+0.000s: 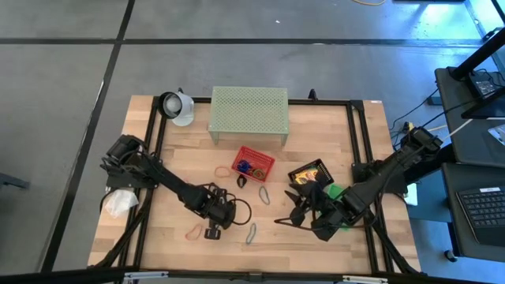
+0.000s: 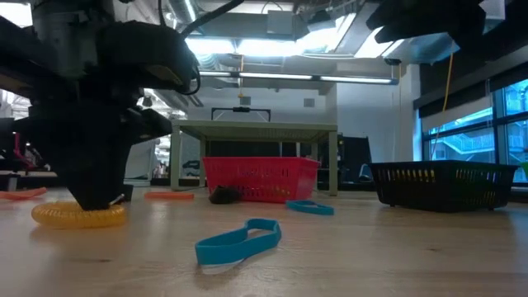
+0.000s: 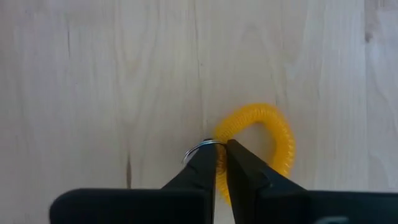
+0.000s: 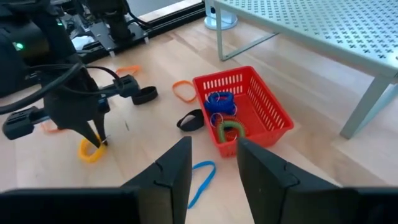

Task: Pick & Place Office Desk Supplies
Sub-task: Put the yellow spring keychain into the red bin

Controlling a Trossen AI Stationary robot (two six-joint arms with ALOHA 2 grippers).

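We start with the wooden table, then the pale green perforated shelf standing at its far side. In front of the shelf sits the red basket, already holding blue and green loops, which we take to be the collecting bin; a black basket with yellow boxes sits just to its right, likely a second sorting place. Loose supplies lie scattered on the near half of the table: an orange loop, a dark clip, a blue loop and another blue loop, all apart from one another, probably spread so that each can be taken singly. The left gripper is down on the table well in front of the red basket, pointing straight down, a stance that suits pinching a flat ring off the wood. Its fingers are drawn nearly together on the rim of the yellow coiled loop, beside a small metal ring; the loop lies flat on the table, not yet lifted. The right gripper hovers above the near right part of the table, fingers apart and holding nothing, seemingly waiting.
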